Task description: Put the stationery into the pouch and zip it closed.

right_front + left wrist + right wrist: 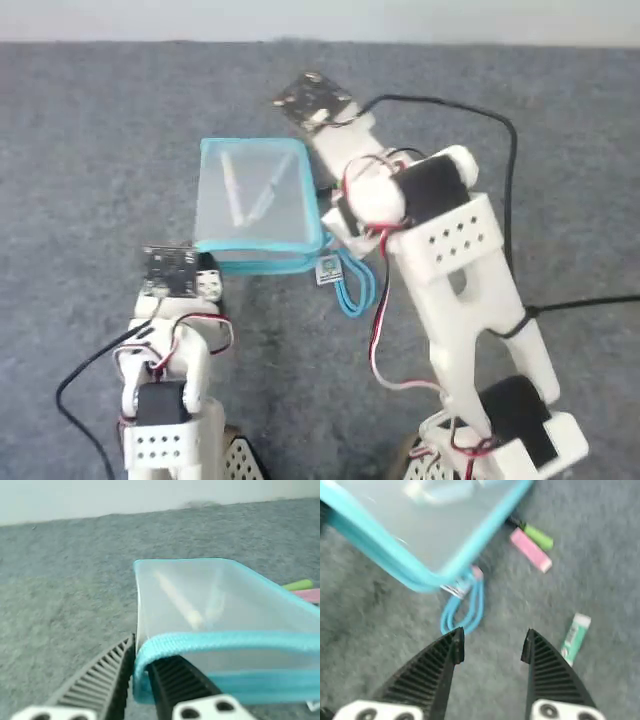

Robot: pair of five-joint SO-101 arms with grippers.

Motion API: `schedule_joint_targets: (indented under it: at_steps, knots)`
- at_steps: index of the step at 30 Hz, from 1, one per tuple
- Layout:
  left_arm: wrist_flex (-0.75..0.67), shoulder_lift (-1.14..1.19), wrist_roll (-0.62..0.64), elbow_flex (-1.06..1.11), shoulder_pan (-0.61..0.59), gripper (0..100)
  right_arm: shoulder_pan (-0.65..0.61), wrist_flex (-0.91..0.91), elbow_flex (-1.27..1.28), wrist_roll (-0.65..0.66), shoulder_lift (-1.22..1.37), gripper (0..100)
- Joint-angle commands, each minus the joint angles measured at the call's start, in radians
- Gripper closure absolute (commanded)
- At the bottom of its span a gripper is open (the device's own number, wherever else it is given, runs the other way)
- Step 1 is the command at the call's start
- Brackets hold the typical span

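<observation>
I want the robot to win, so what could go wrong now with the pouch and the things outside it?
The left hand pinches only the teal edge of the pouch; a tug might pull it free.
The open right hand hangs over the blue cord loop and could snag it, dragging the pouch.
The pink block and green marker lie side by side, so grabbing one may knock the other away.

Lab-like setup: grey felt table [80,150], white wall [300,18]
</observation>
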Motion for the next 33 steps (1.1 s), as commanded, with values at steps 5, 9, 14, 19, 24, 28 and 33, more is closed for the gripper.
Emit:
schedule_joint_targets:
  at_steps: [5, 9, 14, 19, 24, 28, 33]
  knots:
    - [-0.034, -0.025, 0.029, -0.077, -0.04, 99, 0.295, -0.188, 0.264, 0.12, 0.005, 80.4]
    - [-0.034, -0.025, 0.029, -0.079, -0.041, 99, 0.36, -0.305, 0.311, 0.166, 0.102, 80.4]
    - [-0.049, -0.025, 0.032, -0.081, -0.081, 99, 0.295, -0.475, 0.27, 0.098, 0.202, 80.4]
    - [-0.086, -0.025, 0.035, -0.084, -0.169, 99, 0.188, -0.711, 0.224, 0.009, 0.265, 80.4]
    - [-0.089, -0.025, 0.035, -0.085, -0.183, 99, 0.111, -0.881, 0.222, 0.009, 0.344, 80.4]
    - [-0.089, -0.025, 0.035, -0.085, -0.181, 99, 0.065, -0.969, 0.222, 0.002, 0.441, 80.4]
    - [-0.068, -0.025, 0.035, -0.085, -0.133, 99, 0.041, -1.221, 0.218, 0.002, 0.59, 80.4]
